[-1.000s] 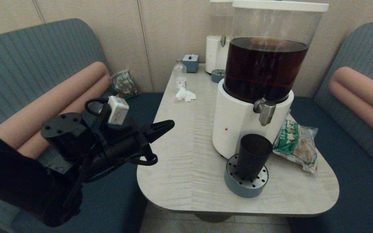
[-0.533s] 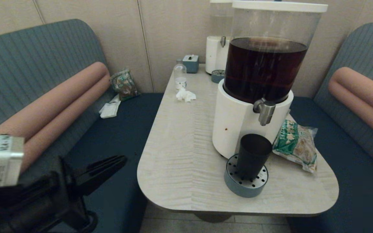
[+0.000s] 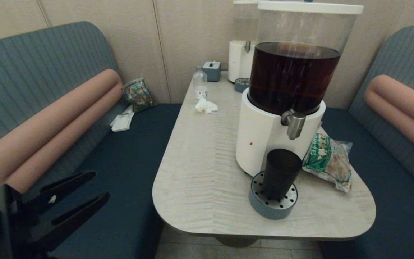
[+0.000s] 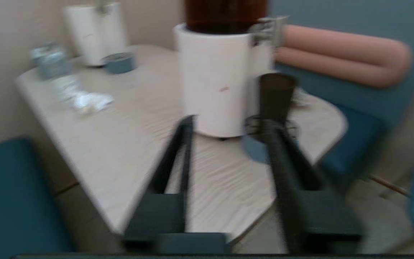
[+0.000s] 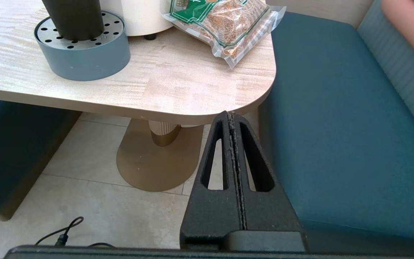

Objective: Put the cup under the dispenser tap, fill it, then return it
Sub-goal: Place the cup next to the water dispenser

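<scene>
The dark tapered cup [image 3: 281,173] stands upright on the round grey drip tray [image 3: 272,208], directly below the silver dispenser tap [image 3: 293,124] of the big white-based dispenser [image 3: 264,140] with dark brown liquid. It also shows as the cup [image 4: 276,95] in the left wrist view and the cup [image 5: 74,18] in the right wrist view. My left gripper [image 3: 99,186] is open and empty, low at the left over the blue bench seat, well away from the cup. My right gripper [image 5: 230,116] is shut and empty below the table's front right corner.
A green-printed snack bag [image 3: 329,160] lies right of the dispenser. At the table's far end are a small clear bottle [image 3: 199,85], a crumpled tissue [image 3: 205,105], a grey box [image 3: 212,69] and a second pale dispenser [image 3: 241,57]. Padded benches flank the table [image 3: 199,169].
My left arm has dropped down and back to the left, from beside the table's left edge to the lower left corner. The cup has stayed on the drip tray.
</scene>
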